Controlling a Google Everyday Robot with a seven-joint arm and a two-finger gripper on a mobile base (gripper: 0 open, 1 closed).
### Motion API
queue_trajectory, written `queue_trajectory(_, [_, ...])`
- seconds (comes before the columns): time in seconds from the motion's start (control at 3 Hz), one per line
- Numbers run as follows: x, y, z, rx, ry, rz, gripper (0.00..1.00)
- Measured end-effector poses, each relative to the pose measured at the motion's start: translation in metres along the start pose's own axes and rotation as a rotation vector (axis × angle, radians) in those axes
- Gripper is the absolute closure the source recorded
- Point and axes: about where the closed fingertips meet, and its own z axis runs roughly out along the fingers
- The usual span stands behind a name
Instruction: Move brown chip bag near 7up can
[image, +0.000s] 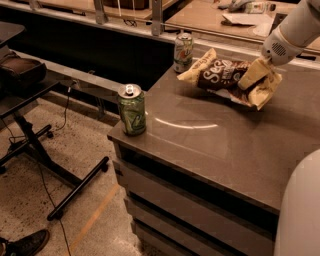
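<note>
Fingers pinch the pale end of crumpled brown chip bag.

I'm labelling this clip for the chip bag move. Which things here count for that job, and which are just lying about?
Part of the job:
brown chip bag, far side of the counter; 7up can, just left of it; gripper, at the bag's right end.

Just lying about:
dark green can, counter's front left corner; papers on the far table; shoe, lower left.

Dark green can at counter corner.
</note>
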Motion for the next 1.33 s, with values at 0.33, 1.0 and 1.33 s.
queue_trajectory(0.33, [-0.006, -0.001, 0.004, -0.017, -0.014, 0.01, 1.0])
queue_trajectory(1.0, [-0.013, -0.002, 0.013, -0.041, -0.025, 0.023, 0.58])
queue_trajectory(1.33, [-0.015, -0.002, 0.015, -0.047, -0.03, 0.022, 0.35])
